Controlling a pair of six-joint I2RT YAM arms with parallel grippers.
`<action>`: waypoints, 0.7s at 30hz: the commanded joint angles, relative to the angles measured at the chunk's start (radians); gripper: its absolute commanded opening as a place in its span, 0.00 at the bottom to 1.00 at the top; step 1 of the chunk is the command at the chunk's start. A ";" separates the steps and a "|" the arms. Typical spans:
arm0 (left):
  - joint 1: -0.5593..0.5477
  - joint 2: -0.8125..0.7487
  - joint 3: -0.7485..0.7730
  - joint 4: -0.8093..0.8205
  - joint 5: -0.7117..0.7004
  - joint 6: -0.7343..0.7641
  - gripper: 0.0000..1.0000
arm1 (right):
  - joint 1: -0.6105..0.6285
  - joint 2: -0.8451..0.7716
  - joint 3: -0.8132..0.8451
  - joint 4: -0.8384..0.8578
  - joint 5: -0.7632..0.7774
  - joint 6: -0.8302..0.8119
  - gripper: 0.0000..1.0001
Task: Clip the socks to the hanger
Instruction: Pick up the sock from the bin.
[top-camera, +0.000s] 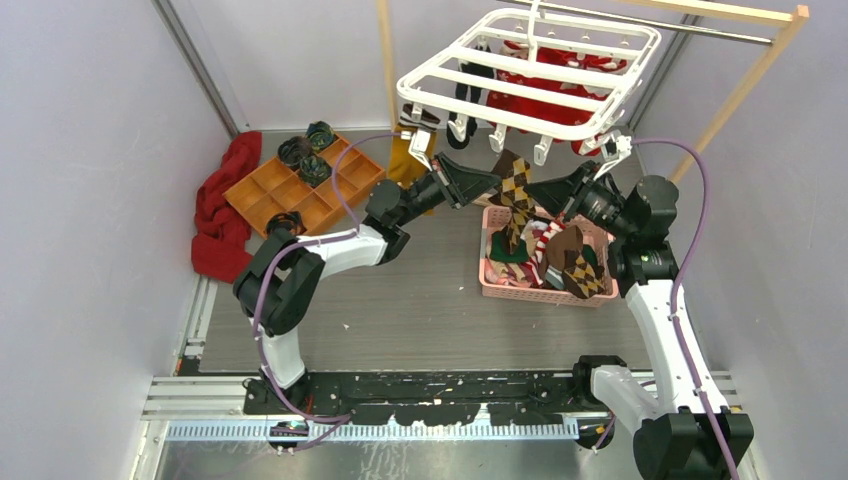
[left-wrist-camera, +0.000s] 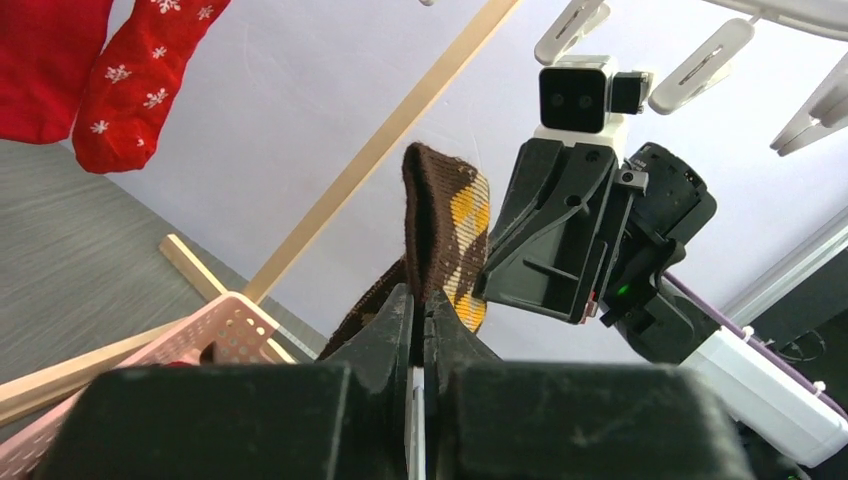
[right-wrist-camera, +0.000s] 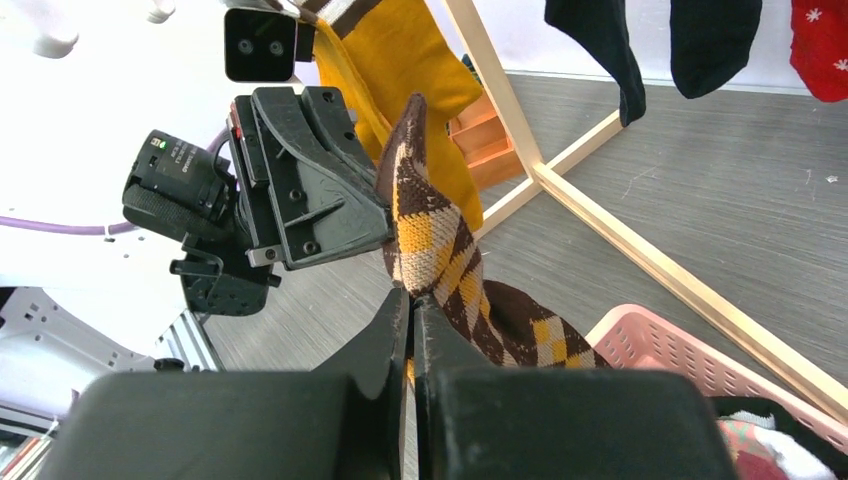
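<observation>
Crowding the argyle sock (top-camera: 514, 186) — clips (top-camera: 544, 152) above, basket (top-camera: 527, 293) below.

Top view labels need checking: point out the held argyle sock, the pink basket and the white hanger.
argyle sock (top-camera: 517, 190), top view, diamond-patterned middle
pink basket (top-camera: 540, 293), top view, near wall
white hanger (top-camera: 520, 120), top view, near frame rail

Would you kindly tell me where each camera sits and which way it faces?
Top external: above and behind the robot, looking down; left arm, right arm, the hanger and pink basket show.
Left wrist: on the left arm, facing the right gripper past its own shut fingers.
Right wrist: on the right arm, facing the left gripper past its own fingers.
Shared: both wrist views show the argyle sock both grippers pinch.
</observation>
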 joint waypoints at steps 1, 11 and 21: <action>0.026 -0.035 0.032 0.003 0.063 0.084 0.00 | 0.006 -0.027 0.013 -0.028 -0.011 -0.078 0.13; 0.087 -0.221 0.033 -0.478 0.278 0.541 0.00 | 0.006 -0.069 0.026 -0.204 -0.031 -0.355 0.62; 0.128 -0.263 0.008 -0.555 0.384 0.665 0.00 | 0.009 -0.111 -0.060 -0.108 -0.214 -0.572 0.99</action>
